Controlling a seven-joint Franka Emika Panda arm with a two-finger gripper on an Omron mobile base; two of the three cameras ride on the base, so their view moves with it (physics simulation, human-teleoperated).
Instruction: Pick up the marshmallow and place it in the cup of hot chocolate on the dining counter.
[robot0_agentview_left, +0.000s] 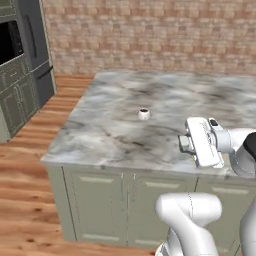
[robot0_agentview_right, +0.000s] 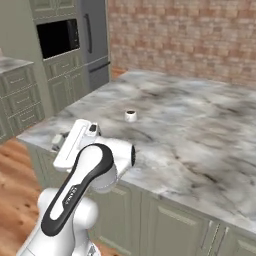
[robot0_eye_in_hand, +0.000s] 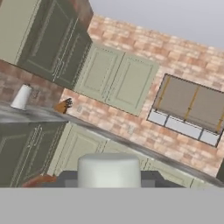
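Note:
The cup of hot chocolate (robot0_agentview_left: 144, 114) (robot0_agentview_right: 130, 115), a small pale mug with dark liquid, stands alone near the middle of the dining counter (robot0_agentview_left: 110, 135) (robot0_agentview_right: 200, 135). My gripper (robot0_agentview_left: 184, 143) (robot0_agentview_right: 58, 141) hovers over the counter's near edge, lying level and pointing left. It is nearer to me than the mug and well apart from it. In the hand view the gripper (robot0_eye_in_hand: 109, 180) is shut on the marshmallow (robot0_eye_in_hand: 109, 168), a white block held between the dark fingertips.
A tall grey fridge (robot0_agentview_right: 95, 35) and a wall oven (robot0_agentview_right: 57, 37) stand at the left beyond the wooden floor (robot0_agentview_left: 25, 165). A brick wall (robot0_agentview_left: 150, 35) runs behind the counter. The hand view looks sideways at sage cabinets (robot0_eye_in_hand: 116, 78), a window (robot0_eye_in_hand: 190, 109) and a paper-towel roll (robot0_eye_in_hand: 22, 96).

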